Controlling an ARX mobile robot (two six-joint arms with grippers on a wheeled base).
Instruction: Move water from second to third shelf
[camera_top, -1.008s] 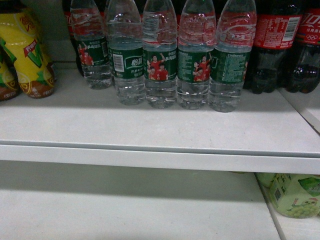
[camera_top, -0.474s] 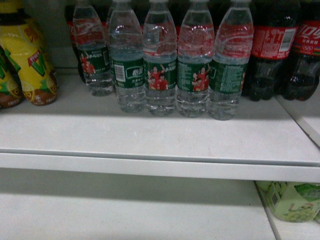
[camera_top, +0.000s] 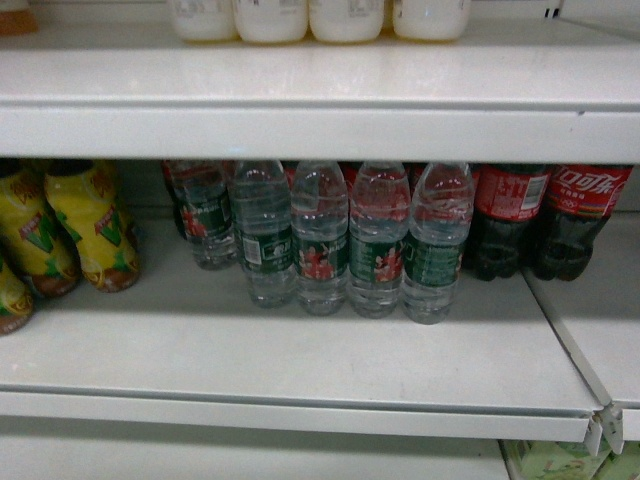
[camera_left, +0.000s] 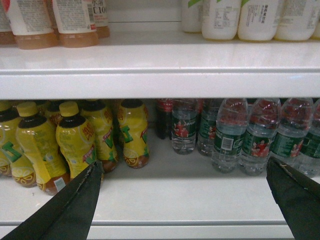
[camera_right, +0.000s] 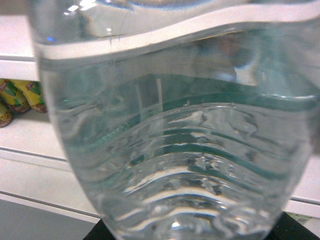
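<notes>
Right gripper (camera_right: 185, 232) hugged a water bottle (camera_right: 175, 140) tight, apparently clamped for shelving; left gripper (camera_left: 185, 200) gaped wide.

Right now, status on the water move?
Left gripper open, empty, facing shelf. Right gripper: water bottle fills its camera, likely held; jaws unseen. Other water bottles standing on middle shelf. No blocker seen.
</notes>
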